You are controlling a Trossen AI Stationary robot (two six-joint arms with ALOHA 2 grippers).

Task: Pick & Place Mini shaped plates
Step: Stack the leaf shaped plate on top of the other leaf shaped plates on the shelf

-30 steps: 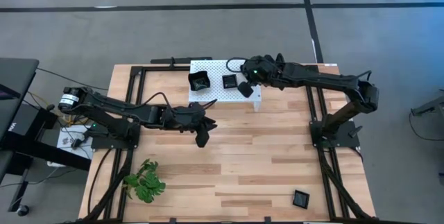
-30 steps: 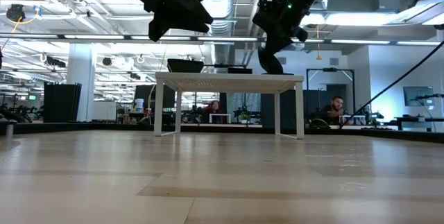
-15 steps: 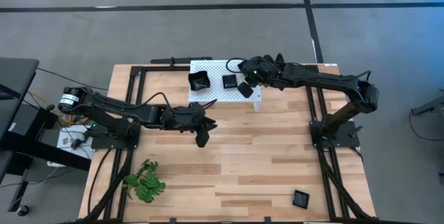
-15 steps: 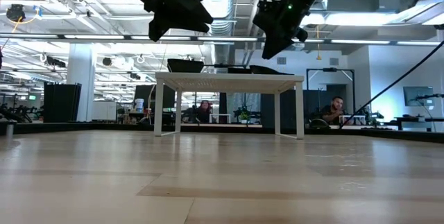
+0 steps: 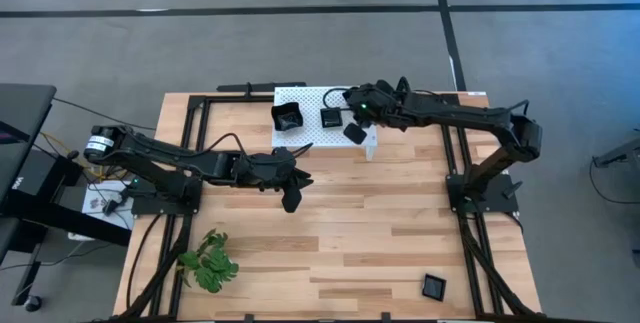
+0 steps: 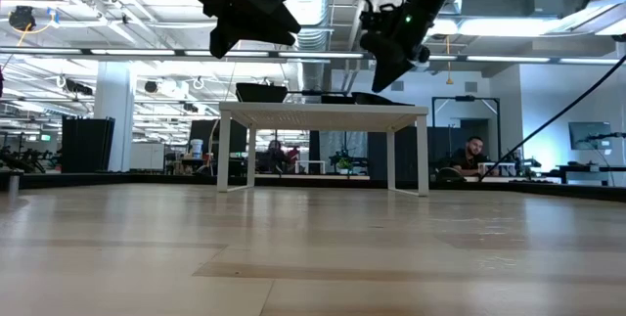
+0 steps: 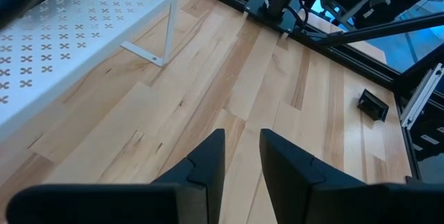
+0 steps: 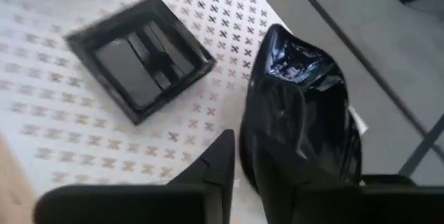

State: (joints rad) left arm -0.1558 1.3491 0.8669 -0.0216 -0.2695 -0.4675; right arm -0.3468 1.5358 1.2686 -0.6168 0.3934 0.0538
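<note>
Placing step in hand. Right gripper (image 5: 353, 121) hangs over the near right corner of the white perforated platform (image 5: 305, 98); in its wrist view the fingers sit narrow and a glossy leaf-shaped plate (image 8: 302, 113) lies against one of them, but I cannot tell whether it is gripped or already let go. A square plate (image 8: 139, 57) lies on the platform just beside it, and a deeper black dish (image 5: 288, 117) near the platform's left end. Left gripper (image 7: 241, 156) waits over bare tabletop, fingers a little apart, empty. One more square plate (image 5: 434, 286) sits at the table's near right corner. Next, by my reading: free the leaf plate flat, lift clear, then fetch that corner plate.
</note>
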